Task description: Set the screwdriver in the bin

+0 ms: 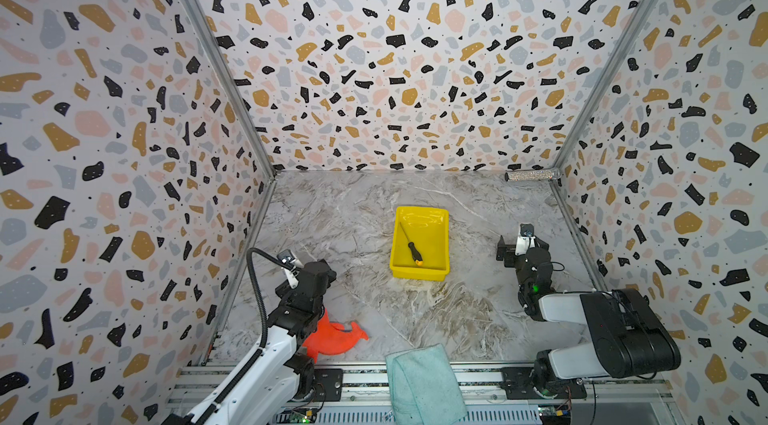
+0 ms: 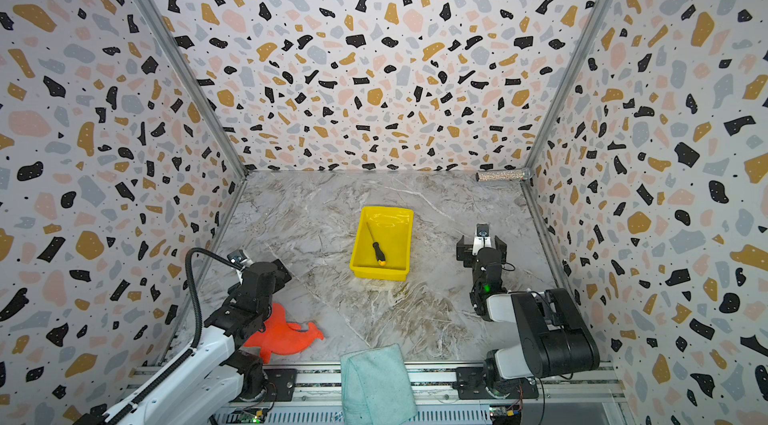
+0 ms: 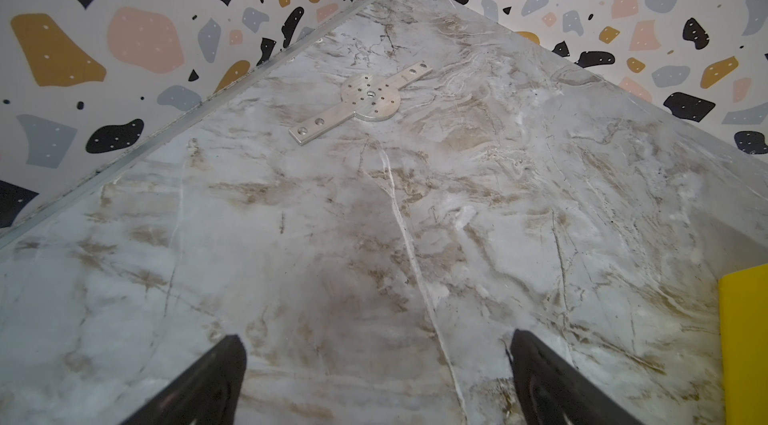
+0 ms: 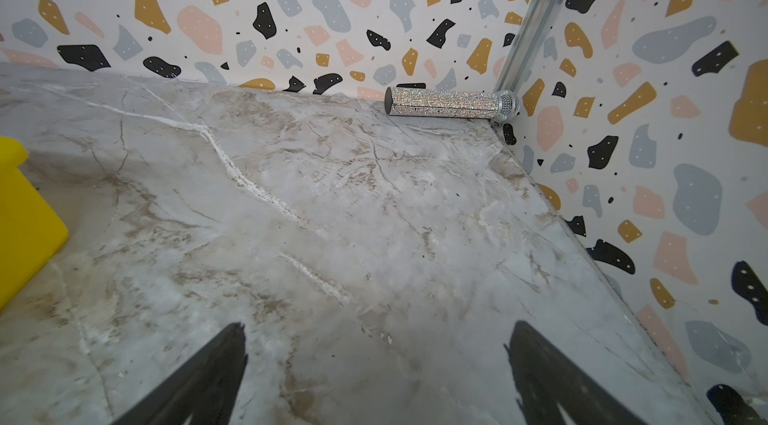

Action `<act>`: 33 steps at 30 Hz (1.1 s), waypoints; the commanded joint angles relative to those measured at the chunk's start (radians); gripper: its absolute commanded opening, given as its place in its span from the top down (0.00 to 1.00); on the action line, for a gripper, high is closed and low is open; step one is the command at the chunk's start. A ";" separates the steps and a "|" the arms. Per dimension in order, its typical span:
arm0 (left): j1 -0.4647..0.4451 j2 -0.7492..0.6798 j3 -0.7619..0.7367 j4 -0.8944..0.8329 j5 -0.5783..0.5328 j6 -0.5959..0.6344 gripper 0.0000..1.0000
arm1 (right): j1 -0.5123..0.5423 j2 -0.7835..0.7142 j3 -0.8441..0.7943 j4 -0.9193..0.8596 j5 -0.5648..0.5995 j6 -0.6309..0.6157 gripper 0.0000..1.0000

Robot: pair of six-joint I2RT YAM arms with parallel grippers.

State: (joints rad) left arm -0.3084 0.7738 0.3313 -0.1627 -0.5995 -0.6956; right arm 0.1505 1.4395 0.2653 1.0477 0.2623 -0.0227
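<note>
Lying in bin [image 1: 417, 274] w/ shaft tip indistinct: screwdriver [image 1: 411, 244].

This is looking like a robotics lab cell: terrazzo-printed panels [image 1: 374, 69] are boxing in a marble-patterned counter [image 1: 374, 310] on three sides, aluminium posts [image 1: 221, 65] are framing the corners, and two robot arms [image 1: 266, 356] are sitting on an aluminium rail [image 1: 361, 378] beside a bare circuit board [image 1: 301, 416].
</note>
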 commanded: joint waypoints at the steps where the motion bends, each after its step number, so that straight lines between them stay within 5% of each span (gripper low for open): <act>1: 0.006 0.005 -0.008 0.031 0.001 0.010 0.00 | -0.004 0.015 -0.012 0.104 -0.012 0.012 0.00; 26: 0.006 0.021 -0.006 0.023 -0.008 -0.003 0.00 | -0.051 0.051 -0.075 0.233 -0.080 0.044 0.01; 33: 0.005 0.021 -0.032 0.180 0.009 0.062 0.00 | -0.051 0.051 -0.075 0.233 -0.080 0.044 0.01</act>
State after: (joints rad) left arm -0.3084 0.7929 0.3023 -0.0952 -0.5858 -0.6815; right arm 0.1028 1.4986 0.1898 1.2510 0.1867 0.0074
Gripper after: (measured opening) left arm 0.997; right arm 0.990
